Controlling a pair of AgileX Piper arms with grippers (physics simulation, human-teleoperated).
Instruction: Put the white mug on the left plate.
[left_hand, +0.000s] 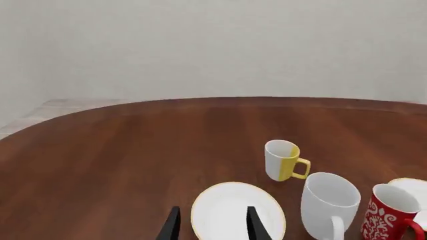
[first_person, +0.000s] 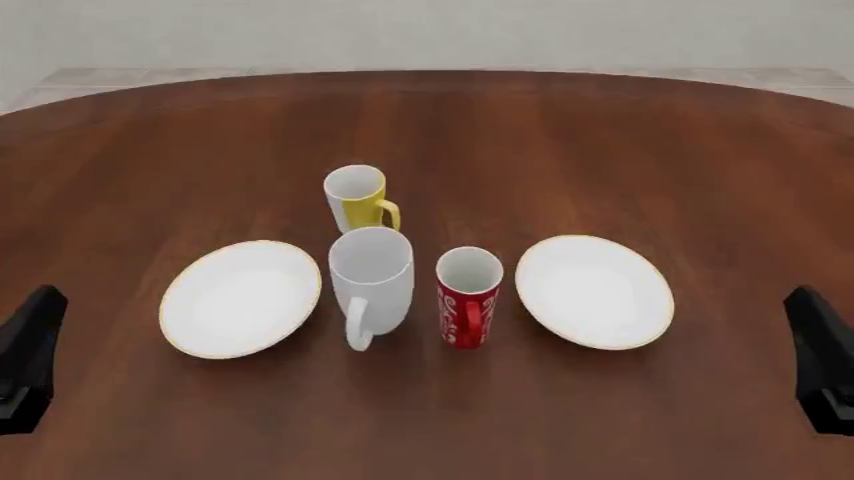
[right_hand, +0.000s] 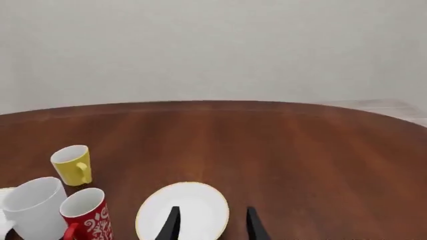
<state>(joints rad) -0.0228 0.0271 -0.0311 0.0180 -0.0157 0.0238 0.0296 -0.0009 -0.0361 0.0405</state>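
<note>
Tabletop bears the white mug (first_person: 371, 275) upright, handle toward the arms.

Glossy white mug (first_person: 371, 280), wooden table (first_person: 601, 140)

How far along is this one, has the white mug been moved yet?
Nothing is done. The white mug stands upright on the table beside the left plate, which is bare. Nothing is in hand: the left gripper and right gripper are open, away from the mugs. Grasping, carrying and placing remain.
</note>
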